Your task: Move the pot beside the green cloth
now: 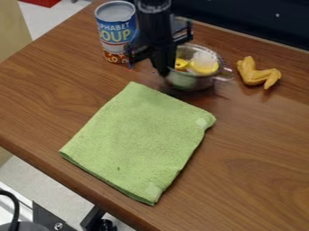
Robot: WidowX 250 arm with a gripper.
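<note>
Camera view: pot (pixel 189 82) near cloth (pixel 138 140)

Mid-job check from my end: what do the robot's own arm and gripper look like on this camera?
The black robot arm is rounded where it enters at the top edge, with a greyish sheen across it. The black two-finger gripper has dark, angular parts jutting out on both sides. I can't make out any clear lettering or cable on either.

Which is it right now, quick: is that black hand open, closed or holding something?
Hand: at the metal pot's rim; whether open or closed on it can't be told.
</note>
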